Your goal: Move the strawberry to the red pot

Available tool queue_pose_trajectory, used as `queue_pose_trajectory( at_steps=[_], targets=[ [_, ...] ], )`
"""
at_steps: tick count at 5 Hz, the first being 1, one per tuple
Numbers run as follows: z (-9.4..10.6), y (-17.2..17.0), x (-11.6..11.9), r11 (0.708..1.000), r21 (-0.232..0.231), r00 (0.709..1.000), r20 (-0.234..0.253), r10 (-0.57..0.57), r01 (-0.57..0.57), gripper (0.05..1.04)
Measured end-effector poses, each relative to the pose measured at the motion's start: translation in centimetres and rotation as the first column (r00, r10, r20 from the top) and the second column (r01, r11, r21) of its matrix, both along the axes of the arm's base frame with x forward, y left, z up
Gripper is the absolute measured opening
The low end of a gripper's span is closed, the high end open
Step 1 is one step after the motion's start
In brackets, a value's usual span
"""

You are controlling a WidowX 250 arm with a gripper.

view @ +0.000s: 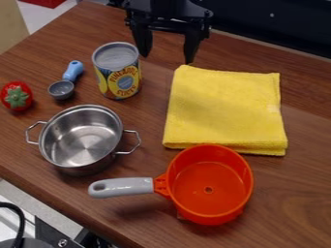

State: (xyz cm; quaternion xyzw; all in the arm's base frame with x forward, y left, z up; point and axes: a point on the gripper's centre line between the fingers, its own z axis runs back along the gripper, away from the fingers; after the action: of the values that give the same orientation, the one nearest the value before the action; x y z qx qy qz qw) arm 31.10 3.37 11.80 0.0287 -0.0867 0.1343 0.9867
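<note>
Red with a green leafy cap, the strawberry (pixel 16 96) lies at the far left of the wooden surface (pixel 297 193), well apart from the red pot. Just right of it is a small grey scoop (pixel 61 88) with a blue handle. Next comes a steel pot (pixel 82 140) with two loop handles, then an upright can (pixel 119 72) behind it. The gripper (pixel 166 57) hangs at the top, between can and towel, its jaws spread wide. Farther right, the red pot (pixel 209 186) points its grey handle leftward, near a folded yellow towel (pixel 224 109).
</note>
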Motion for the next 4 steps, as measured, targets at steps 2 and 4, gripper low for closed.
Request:
queue_pose_trajectory(
  at_steps=[2,4],
  targets=[
    [-1.0,0.7,-0.7,0.999,-0.037,0.998,-0.051,0.032,-0.034,0.997],
    [1.5,3.2,-1.9,0.998,-0.039,0.999,-0.005,0.044,-0.044,0.997]
  ],
)
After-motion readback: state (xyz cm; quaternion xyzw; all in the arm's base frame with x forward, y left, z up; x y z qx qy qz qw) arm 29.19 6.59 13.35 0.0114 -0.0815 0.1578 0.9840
